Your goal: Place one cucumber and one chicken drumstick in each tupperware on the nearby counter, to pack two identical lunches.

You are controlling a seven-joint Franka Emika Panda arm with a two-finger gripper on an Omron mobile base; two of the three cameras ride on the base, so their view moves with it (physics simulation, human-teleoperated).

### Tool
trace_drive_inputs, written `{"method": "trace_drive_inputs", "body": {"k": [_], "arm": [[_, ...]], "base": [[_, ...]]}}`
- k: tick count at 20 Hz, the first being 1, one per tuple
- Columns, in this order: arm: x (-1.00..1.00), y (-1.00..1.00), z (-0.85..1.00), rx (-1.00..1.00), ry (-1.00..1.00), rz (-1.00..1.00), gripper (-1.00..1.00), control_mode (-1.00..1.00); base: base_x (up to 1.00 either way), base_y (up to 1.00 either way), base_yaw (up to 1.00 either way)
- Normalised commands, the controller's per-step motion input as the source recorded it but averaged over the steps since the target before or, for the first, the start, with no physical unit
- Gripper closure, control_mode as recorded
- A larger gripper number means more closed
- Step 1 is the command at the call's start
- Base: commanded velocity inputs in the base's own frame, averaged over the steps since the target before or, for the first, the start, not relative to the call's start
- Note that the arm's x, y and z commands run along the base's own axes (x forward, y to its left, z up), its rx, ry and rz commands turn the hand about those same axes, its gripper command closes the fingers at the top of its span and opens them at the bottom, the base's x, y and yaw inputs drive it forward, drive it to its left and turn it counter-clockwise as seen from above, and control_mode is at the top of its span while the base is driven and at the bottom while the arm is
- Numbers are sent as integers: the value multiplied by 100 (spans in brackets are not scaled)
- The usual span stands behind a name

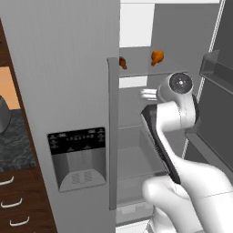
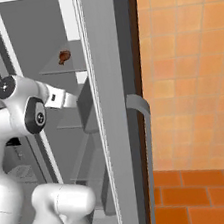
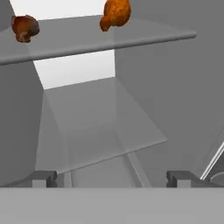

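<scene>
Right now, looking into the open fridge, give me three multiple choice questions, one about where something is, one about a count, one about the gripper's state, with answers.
1. Where do the chicken drumsticks lie?
A. On a glass shelf in the fridge
B. In the door bin
C. On the floor

2. How many drumsticks are visible?
A. One
B. Two
C. Four

3. What state is the gripper in?
A. Shut on a drumstick
B. Shut, empty
C. Open, empty

Answers:
1 A: one chicken drumstick and the other drumstick rest on the glass shelf.
2 B: the hand view shows two.
3 C: the gripper has its fingertips wide apart, nothing between them.
</scene>
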Motion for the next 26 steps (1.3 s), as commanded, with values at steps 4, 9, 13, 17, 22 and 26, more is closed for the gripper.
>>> {"method": "trace_drive_inputs", "body": {"k": [4,9,13,17,22,26], "arm": [[27,-15,78,16,-6,-13,-100,-100],[24,-42,59,20,-1,-7,-100,-100],[57,-22,0,0,0,0,-100,-100],[78,0,0,-4,1,0,-100,-100],[95,-7,0,-3,10,0,-100,-100],[98,-36,0,0,14,-2,-100,-100]], "base": [[0,0,0],[0,0,0],[0,0,0],[0,0,0],[0,0,0],[0,0,0]]}}
